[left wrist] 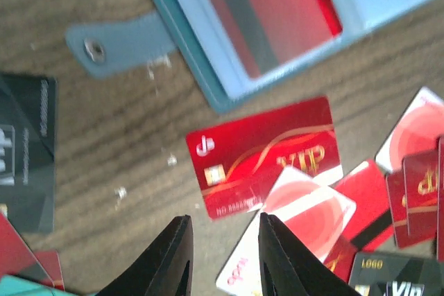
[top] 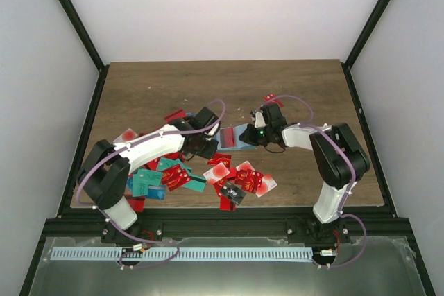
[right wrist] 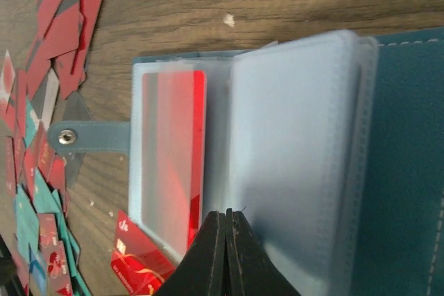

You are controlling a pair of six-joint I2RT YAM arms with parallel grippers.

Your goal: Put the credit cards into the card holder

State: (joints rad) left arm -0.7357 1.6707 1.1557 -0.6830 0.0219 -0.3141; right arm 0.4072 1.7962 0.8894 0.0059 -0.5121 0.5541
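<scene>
One red plastic card [right wrist: 177, 157] sits sleeved in the soft teal-blue folding card holder [right wrist: 406, 171] mid-table — many thin red and teal credit cards [top: 177, 178] lie loose — left gripper [left wrist: 220, 221] gaping empty, right gripper [right wrist: 227, 214] pinched closed.

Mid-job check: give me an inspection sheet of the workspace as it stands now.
Surface: wooden table, pale specks on it.
Job's things: holder lies open between the grippers, one red card in a clear sleeve; loose cards scattered toward the table's near edge.
Clutter: nothing seen.
Grippers: left gripper open and empty, near a VIP card; right gripper shut at a sleeve's edge, grip unclear.
Cables: purple cables loop along both arms.
Surroundings: white walls, black frame.
</scene>
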